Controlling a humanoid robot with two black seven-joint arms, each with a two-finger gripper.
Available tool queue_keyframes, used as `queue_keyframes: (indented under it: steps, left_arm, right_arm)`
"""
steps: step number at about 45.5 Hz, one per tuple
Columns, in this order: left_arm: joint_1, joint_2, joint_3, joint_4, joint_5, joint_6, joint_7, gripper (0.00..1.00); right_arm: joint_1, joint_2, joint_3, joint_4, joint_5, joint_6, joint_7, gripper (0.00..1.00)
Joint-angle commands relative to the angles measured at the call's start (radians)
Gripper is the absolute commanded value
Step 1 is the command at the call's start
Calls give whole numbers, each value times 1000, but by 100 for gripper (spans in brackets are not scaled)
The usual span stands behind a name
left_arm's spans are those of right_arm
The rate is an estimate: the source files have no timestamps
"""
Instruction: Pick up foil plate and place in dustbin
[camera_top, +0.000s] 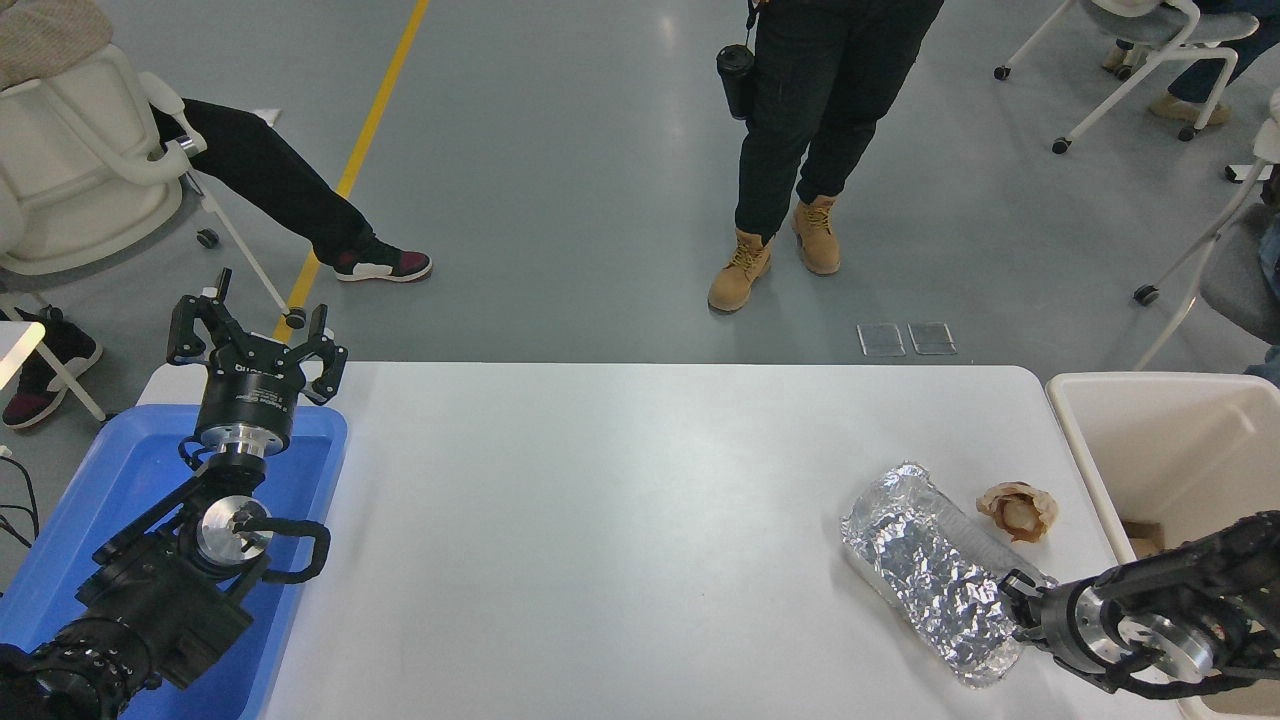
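The foil plate (930, 570), crinkled and silver, lies on the white table (620, 520) near its right end, running from far left to near right. My right gripper (1016, 604) comes in from the lower right and is shut on the plate's near right rim. The cream dustbin (1160, 450) stands just past the table's right edge, with my right arm crossing over its near corner. My left gripper (256, 338) is parked open at the lower left, over the far end of a blue tray.
A crumpled brown paper wad (1018, 508) lies between the foil plate and the dustbin. The blue tray (120, 480) sits at the table's left edge under my left arm. A person in tan boots (775, 255) stands beyond the far edge. Chairs stand at both sides.
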Motion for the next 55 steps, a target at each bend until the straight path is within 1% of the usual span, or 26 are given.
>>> queue_keyframes:
  steps: [1,8,18,28,31,45,55]
  left_arm:
    - [0,-1,0,0,0,0,0,99]
    - [0,-1,0,0,0,0,-1,99]
    - [0,1,0,0,0,0,0,99]
    - [0,-1,0,0,0,0,0,99]
    - [0,1,0,0,0,0,0,99]
    - [1,1,0,1,0,0,0,99]
    - [0,1,0,1,0,0,0,99]
  right_arm:
    - [51,-25,-14,35,-7,10,1,0]
    - [186,-103,-38,120,-13,39,0,0]
    - [425,-137,-149,189,-12,108,0,0]
    - [680,-178,-239,226,-8,216,0,0]
    - [795,-198,-289,229,-8,280,0,0]
    - [1137,-206,-452,229,-10,420,0,0]
    - [1233,-203,-498,228,-10,454,0,0]
